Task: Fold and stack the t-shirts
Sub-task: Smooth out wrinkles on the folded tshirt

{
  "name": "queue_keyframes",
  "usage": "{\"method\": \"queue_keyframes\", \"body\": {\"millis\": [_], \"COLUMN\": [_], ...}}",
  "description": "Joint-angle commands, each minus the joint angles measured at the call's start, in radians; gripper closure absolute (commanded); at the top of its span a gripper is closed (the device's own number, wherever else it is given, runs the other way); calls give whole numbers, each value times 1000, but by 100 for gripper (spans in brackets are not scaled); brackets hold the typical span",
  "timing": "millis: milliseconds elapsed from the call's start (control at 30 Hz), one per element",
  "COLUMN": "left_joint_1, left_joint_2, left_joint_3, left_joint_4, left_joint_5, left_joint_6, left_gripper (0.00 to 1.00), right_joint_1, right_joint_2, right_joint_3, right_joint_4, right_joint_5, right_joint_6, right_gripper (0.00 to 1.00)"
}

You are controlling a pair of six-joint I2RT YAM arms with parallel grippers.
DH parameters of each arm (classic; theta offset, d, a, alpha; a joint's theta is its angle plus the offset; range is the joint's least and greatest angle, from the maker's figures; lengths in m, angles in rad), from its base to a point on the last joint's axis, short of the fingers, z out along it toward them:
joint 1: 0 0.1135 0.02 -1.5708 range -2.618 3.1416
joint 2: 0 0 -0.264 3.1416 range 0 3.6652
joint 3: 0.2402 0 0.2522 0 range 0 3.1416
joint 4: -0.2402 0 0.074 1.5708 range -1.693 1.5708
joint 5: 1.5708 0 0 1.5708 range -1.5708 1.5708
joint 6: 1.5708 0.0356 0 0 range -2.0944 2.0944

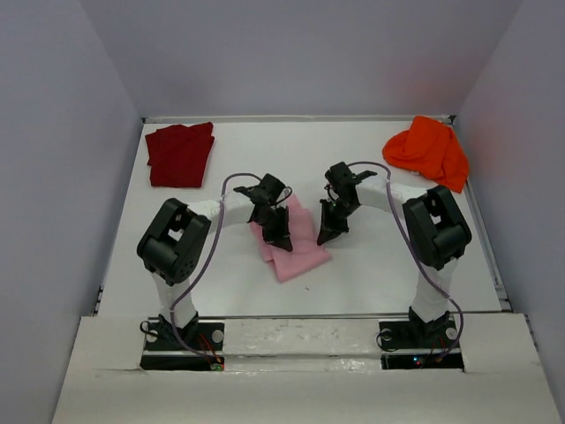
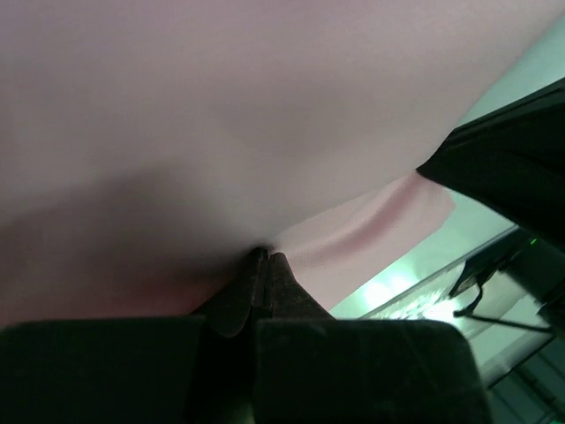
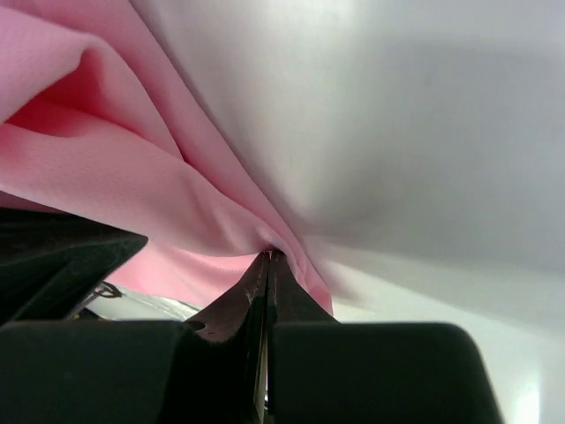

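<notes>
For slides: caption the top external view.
Left end effector and right end effector pinch pink t-shirt; red t-shirt folded left, orange t-shirt crumpled right.

left gripper [image 2: 267,259] jaws pressed together, tips pinching the light pink t-shirt [image 2: 265,115]; cloth fills everything above and left of the gripper; right of it, a pink flap lies on the pale table [image 2: 481,221]; black housing [image 2: 512,159] upper right
</notes>
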Motion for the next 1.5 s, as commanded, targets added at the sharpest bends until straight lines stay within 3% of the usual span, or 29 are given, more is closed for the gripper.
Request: {"method": "queue_keyframes", "body": {"millis": [0, 133, 333, 433, 467, 500, 533, 600, 633, 700, 800, 1033, 1167, 1200, 1233, 1300, 1467], "left_joint_1": [-80, -149, -163, -163, -163, -163, -162, -153, -145, -114, -68, 4, 7, 7, 7, 7, 7], "left_joint_2": [-124, -232, -365, -405, -413, -425, -431, -434, -431, -416, -395, -287, -228, -214, -189, -154, -102], "left_joint_3": [-84, -148, -136, -64, -41, -5, 13, 49, 57, 66, 71, 105, 161, 174, 195, 226, 281], "left_joint_4": [-79, -110, -162, -205, -209, -219, -226, -234, -234, -219, -208, -167, -168, -171, -173, -174, -163], "left_joint_5": [-35, -70, -132, -164, -184, -196, -213, -251, -257, -248, -216, -135, -162, -175, -181, -190, -193], "left_joint_6": [-7, -43, -83, -83, -77, -67, -63, -31, -20, 11, 29, 112, 202, 216, 229, 258, 316], "left_gripper": [100, 100, 100, 100, 95, 86, 64, 42, 23, 14, 12, 12, 12, 12, 12, 12, 13], "right_joint_1": [50, 92, 101, 101, 101, 101, 101, 101, 101, 101, 101, 63, 17, 3, 3, 3, 3], "right_joint_2": [-152, -309, -423, -417, -414, -397, -383, -346, -311, -280, -214, -193, -242, -255, -271, -301, -386], "right_joint_3": [-99, -208, -149, -81, -61, -54, -46, -21, -12, 18, 74, 131, 79, 63, 57, 49, -46], "right_joint_4": [-17, -21, -61, -55, -41, -35, -32, -15, -7, 22, 19, 8, 5, -4, -15, -62, -67], "right_joint_5": [61, 65, 62, 41, 41, 45, 56, 41, 23, -5, -33, 16, -13, -13, -8, -10, -62], "right_joint_6": [63, 132, 140, 120, 106, 100, 95, 66, 60, 51, 55, 17, 11, 6, 5, 6, 54], "right_gripper": [100, 100, 100, 82, 74, 59, 51, 46, 41, 37, 36, 37, 47, 55, 80, 100, 100]}}
